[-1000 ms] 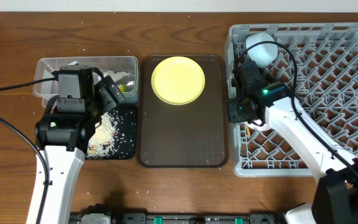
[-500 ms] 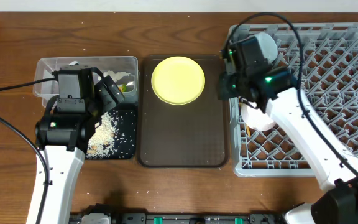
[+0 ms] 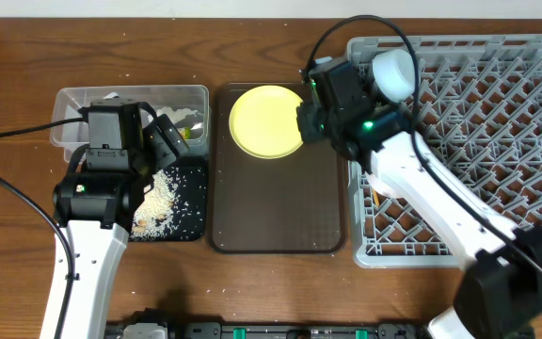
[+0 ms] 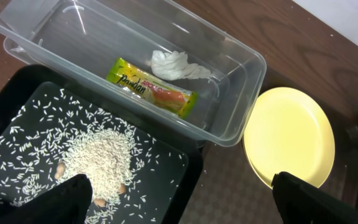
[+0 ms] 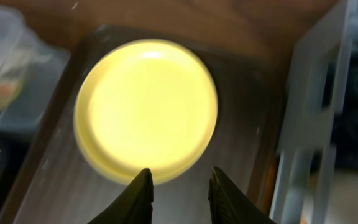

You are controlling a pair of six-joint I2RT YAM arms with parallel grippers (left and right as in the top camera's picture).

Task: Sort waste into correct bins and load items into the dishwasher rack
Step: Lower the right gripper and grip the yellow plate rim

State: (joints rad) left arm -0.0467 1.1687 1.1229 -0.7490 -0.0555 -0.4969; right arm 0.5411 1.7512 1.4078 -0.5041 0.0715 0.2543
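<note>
The left arm rises from 7 o'clock on the table and bends forward over the black tray (image 3: 194, 179). Its wrist is tipped down, and the left gripper (image 4: 182, 183) is spread wide above the tray's far end, with nothing between its fingers. Loose rice (image 4: 101, 155) lies heaped in that tray, with stray grains scattered round the heap. Right against it at 12 o'clock, the clear tub (image 4: 73, 37) holds the yellow-green wrapper (image 4: 151, 87), lying flat, and the crumpled white tissue (image 4: 176, 65) just beside it. The right arm comes up from 5 o'clock, slants across the near left corner of the grey rack (image 3: 497, 141) and ends over the brown serving tray (image 3: 276, 207). The right gripper (image 5: 180, 193) points down, its fingers parted only narrowly and empty, hovering by the 4 o'clock rim of the yellow plate (image 3: 266, 121). The plate is round, plain and glossy. It rests flat on the tray's far end, toward 12 o'clock, between tub and rack.
</note>
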